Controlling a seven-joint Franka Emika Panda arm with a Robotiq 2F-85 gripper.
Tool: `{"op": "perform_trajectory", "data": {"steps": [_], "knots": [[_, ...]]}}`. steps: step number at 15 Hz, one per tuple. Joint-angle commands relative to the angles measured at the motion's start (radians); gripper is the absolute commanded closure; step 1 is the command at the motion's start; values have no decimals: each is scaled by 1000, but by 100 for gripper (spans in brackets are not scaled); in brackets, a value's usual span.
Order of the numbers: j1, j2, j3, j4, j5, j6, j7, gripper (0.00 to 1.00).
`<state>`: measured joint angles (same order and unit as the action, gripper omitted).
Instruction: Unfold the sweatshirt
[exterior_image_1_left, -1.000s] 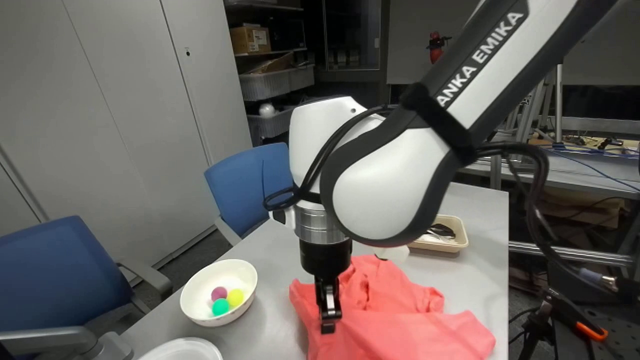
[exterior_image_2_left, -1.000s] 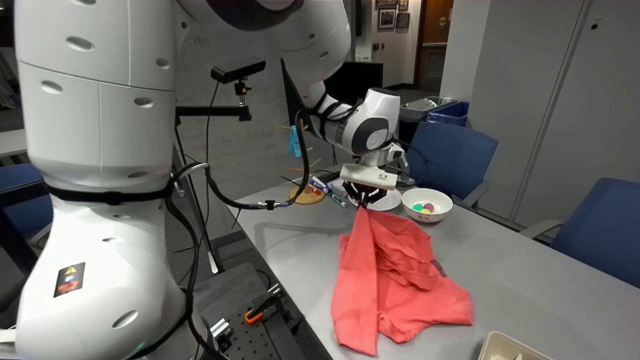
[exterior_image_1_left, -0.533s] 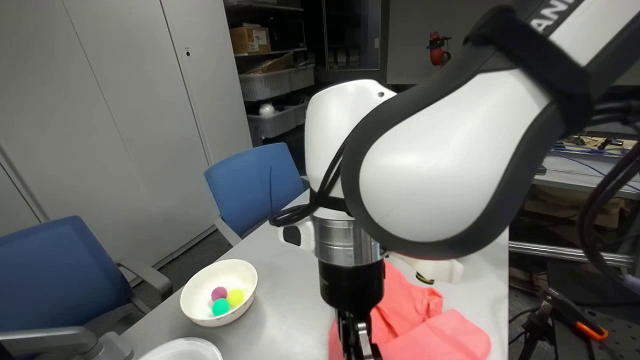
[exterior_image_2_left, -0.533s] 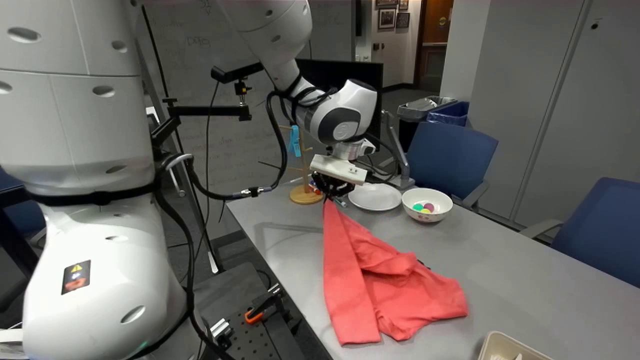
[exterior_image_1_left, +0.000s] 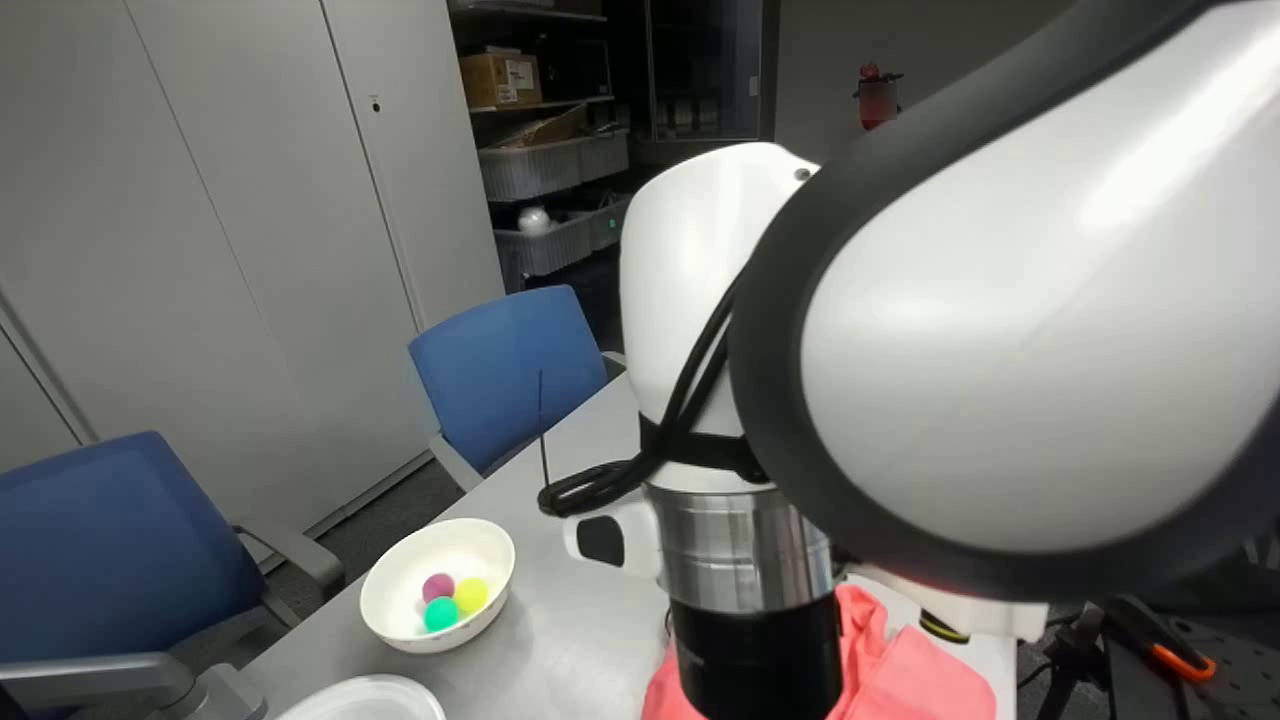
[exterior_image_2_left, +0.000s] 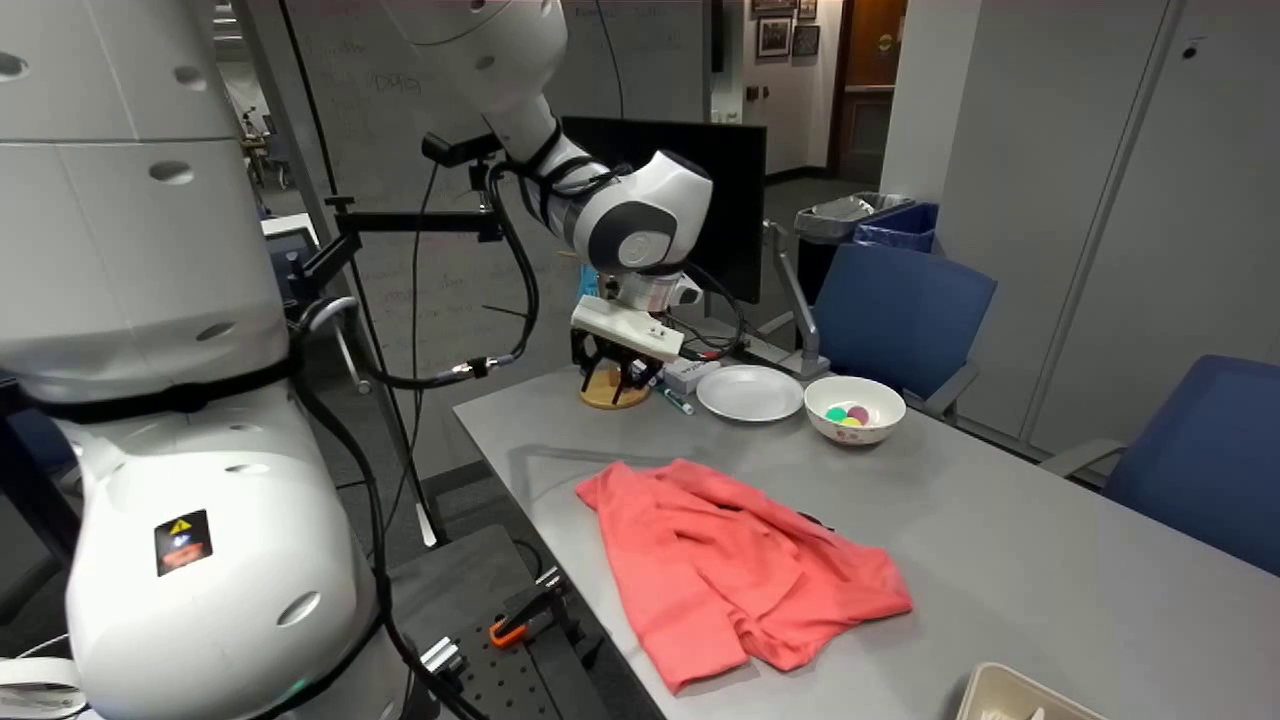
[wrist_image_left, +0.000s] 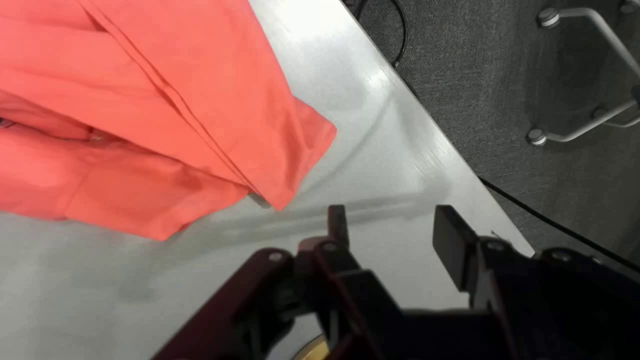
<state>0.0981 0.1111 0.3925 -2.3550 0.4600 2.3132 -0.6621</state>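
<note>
Where the coral sweatshirt (exterior_image_2_left: 735, 570) lies rumpled on the grey table (exterior_image_2_left: 1030, 530), its layers overlapping, the gripper (wrist_image_left: 391, 221) hangs above the surface just past the garment's edge. The jaws stand well apart and grasp nothing, with bare table visible between the fingers (wrist_image_left: 452, 245) in the wrist view; the nearest fabric corner is separate from both. In both exterior views, a white plate (exterior_image_2_left: 750, 393) and a white bowl (exterior_image_2_left: 882, 428) containing three small balls (exterior_image_2_left: 850, 421) stand side by side, apart from the sweatshirt.

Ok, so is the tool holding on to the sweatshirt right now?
No, in the wrist view the tool stands open, and the sweatshirt lies on the table apart from it.
</note>
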Motion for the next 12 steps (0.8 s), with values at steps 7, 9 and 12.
{"op": "perform_trajectory", "data": {"steps": [7, 9, 12], "knots": [[21, 26, -112, 0, -1, 16, -37, 0], [17, 69, -135, 15, -2, 40, -24, 0], [11, 148, -148, 35, 5, 93, -20, 0]]}}
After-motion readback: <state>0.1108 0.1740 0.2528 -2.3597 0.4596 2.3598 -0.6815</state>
